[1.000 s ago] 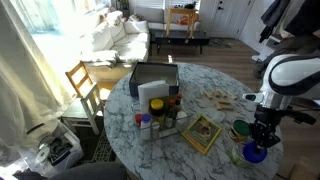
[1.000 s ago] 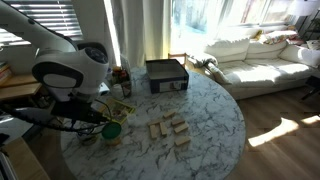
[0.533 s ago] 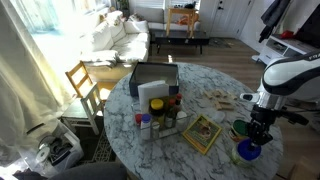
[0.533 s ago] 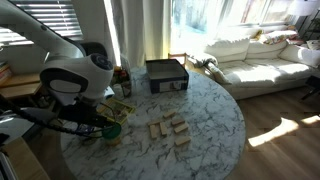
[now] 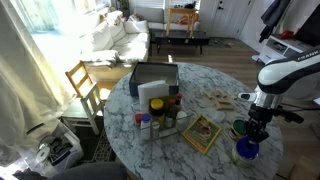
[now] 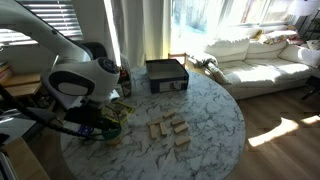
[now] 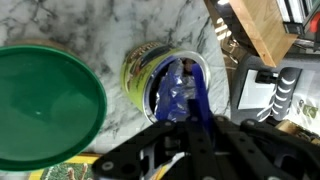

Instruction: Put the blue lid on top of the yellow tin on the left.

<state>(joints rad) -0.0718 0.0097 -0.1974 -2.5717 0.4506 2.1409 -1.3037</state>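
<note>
In the wrist view my gripper is shut on the blue lid. It holds the lid on edge, just above the open yellow tin, whose shiny inside reflects blue. In an exterior view the gripper hangs over the table's near right edge with the blue lid below its fingers; the tin is visible just under it. In an exterior view the gripper is low over the table's left edge, and the arm hides most of the lid and tin.
A round green-topped tin sits right beside the yellow tin, also. A flat yellow-green box, a cluster of bottles, a black box and wooden blocks stand on the marble table.
The gripper with the blue lid has shifted slightly left in the exterior view, toward the green-topped tin. Nothing else has moved.
</note>
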